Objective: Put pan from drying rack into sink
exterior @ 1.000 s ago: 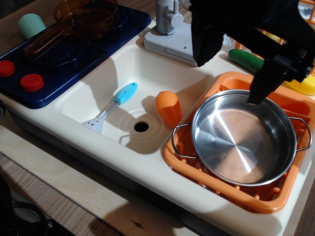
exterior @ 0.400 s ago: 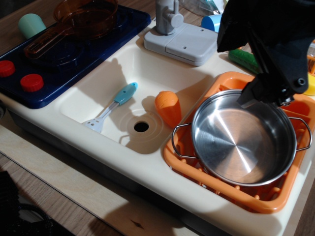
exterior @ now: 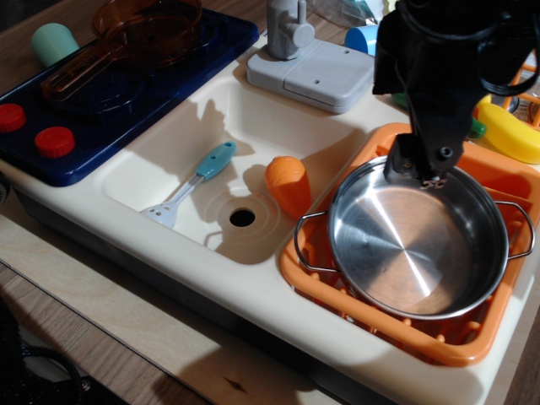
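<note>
The shiny steel pan (exterior: 413, 240) with two wire loop handles lies in the orange drying rack (exterior: 325, 283) at the right. The cream-white sink (exterior: 181, 160) is to its left, with a round drain (exterior: 242, 218) and a grey faucet (exterior: 287, 29) behind it. My black gripper (exterior: 415, 171) comes down from the top right and its tips stand at the pan's far rim, low and close to it. The fingers look slightly apart, and they hold nothing. The pan rests flat in the rack.
In the sink lie a blue-handled spatula (exterior: 194, 181) and an orange toy carrot. A dark blue stove (exterior: 126, 93) with red knobs and an orange-brown long-handled pan (exterior: 143, 29) is at the left. A green cucumber and a yellow banana (exterior: 510, 135) lie behind the rack.
My gripper has moved left and down along the back of the rack, from the pan's far right rim to its far middle rim. The pan has not moved.
</note>
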Controlling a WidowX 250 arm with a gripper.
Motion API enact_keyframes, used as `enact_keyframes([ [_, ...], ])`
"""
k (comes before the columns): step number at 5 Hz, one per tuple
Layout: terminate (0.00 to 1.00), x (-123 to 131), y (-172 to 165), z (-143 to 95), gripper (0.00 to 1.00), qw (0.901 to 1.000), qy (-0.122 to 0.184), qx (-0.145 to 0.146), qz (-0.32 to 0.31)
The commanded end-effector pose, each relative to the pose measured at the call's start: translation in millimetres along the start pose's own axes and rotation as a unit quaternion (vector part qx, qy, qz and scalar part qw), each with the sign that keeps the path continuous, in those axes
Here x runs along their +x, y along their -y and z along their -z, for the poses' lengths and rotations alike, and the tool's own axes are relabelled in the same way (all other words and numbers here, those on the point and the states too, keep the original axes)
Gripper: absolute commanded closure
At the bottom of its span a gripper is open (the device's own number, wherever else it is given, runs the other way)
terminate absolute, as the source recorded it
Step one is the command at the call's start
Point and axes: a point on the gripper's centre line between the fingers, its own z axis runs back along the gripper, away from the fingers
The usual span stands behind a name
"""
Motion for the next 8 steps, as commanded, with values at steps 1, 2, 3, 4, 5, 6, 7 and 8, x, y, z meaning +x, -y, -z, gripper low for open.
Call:
enact_keyframes([
  [1,0.00,2.5,-2.2,11.5,0.00,0.9983,0.046,0.023,0.029],
  [2,0.00,8.4,3.5,16.4,0.00,0.9974,0.062,0.022,0.029],
  [3,0.00,17.0,9.2,19.0,0.00,0.9975,0.061,0.023,0.029],
  [4,0.00,17.0,12.1,30.5,1.00,0.9962,0.081,0.020,0.024],
  [5,0.00,12.3,9.1,34.2,1.00,0.9954,0.092,0.007,0.027],
  [6,0.00,11.4,6.7,30.7,1.00,0.9954,0.092,0.001,0.026],
  [7,0.00,4.4,-2.1,20.6,1.00,0.9951,0.092,-0.020,0.032],
  [8,0.00,-17.7,-39.4,-7.2,1.00,0.9910,0.091,-0.076,0.062],
])
